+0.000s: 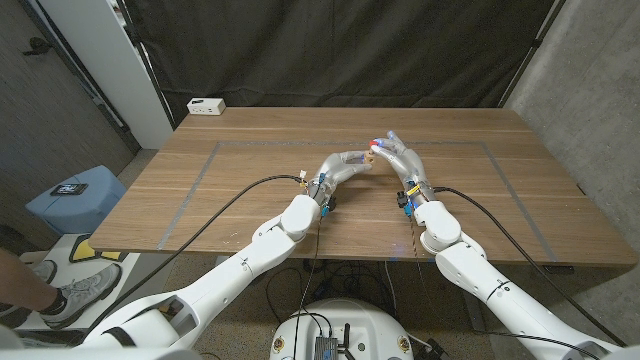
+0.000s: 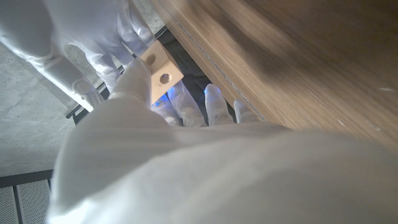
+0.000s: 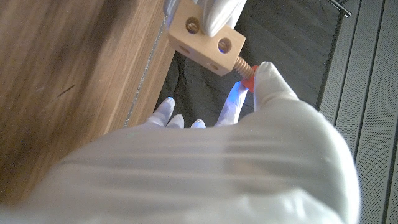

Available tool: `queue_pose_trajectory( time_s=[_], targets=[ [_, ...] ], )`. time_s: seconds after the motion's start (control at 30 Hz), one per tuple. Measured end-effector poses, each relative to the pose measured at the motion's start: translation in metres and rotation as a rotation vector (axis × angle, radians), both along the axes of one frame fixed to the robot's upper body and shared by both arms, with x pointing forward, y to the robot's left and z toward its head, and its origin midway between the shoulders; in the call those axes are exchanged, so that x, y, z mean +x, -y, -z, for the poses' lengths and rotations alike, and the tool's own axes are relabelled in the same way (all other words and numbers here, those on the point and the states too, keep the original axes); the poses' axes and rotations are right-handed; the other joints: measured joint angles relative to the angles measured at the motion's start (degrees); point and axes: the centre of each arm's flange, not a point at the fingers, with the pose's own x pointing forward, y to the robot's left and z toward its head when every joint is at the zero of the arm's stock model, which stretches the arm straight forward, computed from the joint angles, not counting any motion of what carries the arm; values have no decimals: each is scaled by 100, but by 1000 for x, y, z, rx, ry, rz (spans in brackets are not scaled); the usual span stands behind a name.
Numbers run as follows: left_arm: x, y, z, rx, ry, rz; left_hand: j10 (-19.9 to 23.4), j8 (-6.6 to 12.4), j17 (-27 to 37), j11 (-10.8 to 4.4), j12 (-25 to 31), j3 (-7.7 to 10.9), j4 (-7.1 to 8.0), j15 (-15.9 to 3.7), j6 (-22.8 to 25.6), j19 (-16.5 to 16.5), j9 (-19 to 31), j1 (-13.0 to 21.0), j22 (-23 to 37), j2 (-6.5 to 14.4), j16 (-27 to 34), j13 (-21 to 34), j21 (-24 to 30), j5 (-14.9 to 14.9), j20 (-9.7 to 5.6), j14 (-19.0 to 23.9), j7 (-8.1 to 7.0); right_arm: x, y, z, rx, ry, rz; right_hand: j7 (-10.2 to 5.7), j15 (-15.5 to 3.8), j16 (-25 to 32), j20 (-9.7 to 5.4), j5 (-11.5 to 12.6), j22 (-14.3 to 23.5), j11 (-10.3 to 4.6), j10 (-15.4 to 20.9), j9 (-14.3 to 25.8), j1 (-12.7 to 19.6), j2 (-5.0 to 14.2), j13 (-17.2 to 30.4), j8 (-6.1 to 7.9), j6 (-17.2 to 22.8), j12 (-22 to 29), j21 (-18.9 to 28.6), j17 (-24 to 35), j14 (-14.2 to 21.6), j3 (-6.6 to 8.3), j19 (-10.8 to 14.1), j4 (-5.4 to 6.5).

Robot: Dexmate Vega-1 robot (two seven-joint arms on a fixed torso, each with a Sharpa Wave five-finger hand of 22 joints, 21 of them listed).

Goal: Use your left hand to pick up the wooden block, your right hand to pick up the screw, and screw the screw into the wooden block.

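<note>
The wooden counter (image 1: pixel 250 200) stretches wide and bare on both sides of the arms, with pale tape lines marking a rectangle on it and a white box (image 1: pixel 206 105) at its far left corner. Dark curtain hangs behind; grey wall flanks the right. Above mid-counter, the left hand (image 1: pixel 350 163) and right hand (image 1: pixel 400 160) meet. Left fingers (image 3: pixel 221 12) hold the wooden block (image 3: pixel 202 40) aloft; right fingers (image 3: pixel 270 84) pinch the screw (image 3: pixel 244 70), its threaded tip in the block's side hole.

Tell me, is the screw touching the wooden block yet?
Touching. In the right wrist view the screw's threaded shank enters a hole in the wooden block, no gap visible.
</note>
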Motion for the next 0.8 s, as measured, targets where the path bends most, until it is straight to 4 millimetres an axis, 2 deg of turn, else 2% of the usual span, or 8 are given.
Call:
queue_pose_trajectory(
  time_s=[0.8],
  targets=[
    [2, 0, -1, 3, -6, -4, 0, 0, 0, 0, 0, -6, -6, 0, -5, 0, 0, 0, 0, -1, 0, -1, 0, 0, 0, 0, -1, 6, 3, 2, 2, -10, -4, 0, 0, 0, 0, 0, 0, 0, 0, -28, -23, 23, 0, 0, 0, 0, 0, 0, 0, -41, 0, 7]
  ],
)
